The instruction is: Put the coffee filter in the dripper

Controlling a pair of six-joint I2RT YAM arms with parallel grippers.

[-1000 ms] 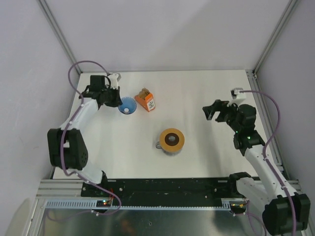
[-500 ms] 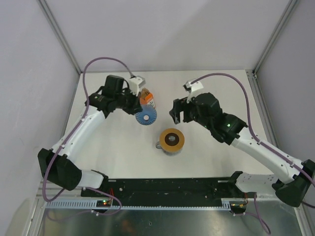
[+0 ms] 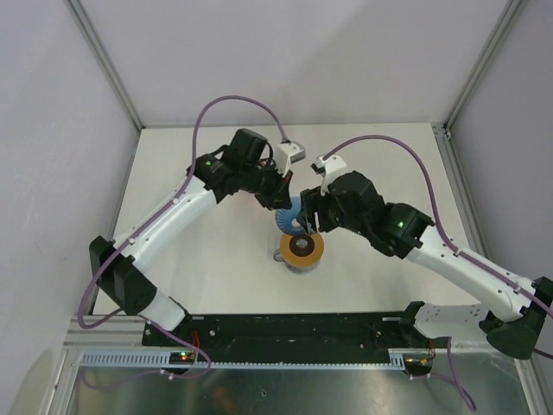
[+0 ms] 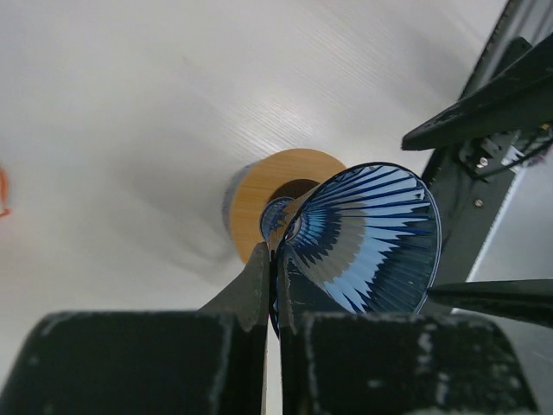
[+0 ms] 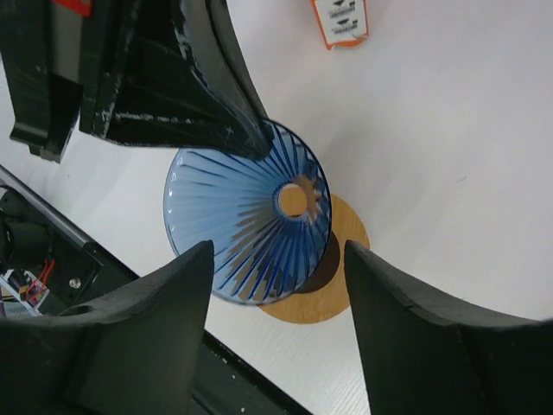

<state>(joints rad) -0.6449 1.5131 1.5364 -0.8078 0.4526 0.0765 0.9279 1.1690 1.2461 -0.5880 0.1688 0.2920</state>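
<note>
On the left, our left claw [image 4: 276,259] is pinched narrow on the thin rim of the blue cone, one finger inside the wall and one outside. The cone hangs tilted, its open mouth turned towards the right arm and its small end down over the cup [image 3: 301,249] with the orange-tan ring top. We cannot tell whether the small end touches the ring or hangs just above it. The cup stands on the tabletop [image 3: 207,251], near the middle.

We judge the blue cone light and stiff, but its ribbed plastic is slick. A hold on the rim alone lets it swing, so it wants to be seated level on the cup before anything goes into it.

To the right, our right claw [image 5: 276,252] is spread wide and holds nothing, a finger on either side of the cone's mouth and close to it. We cannot say from these views where the coffee filter is. The orange box [image 5: 340,21] lies beyond on the tabletop.
</note>
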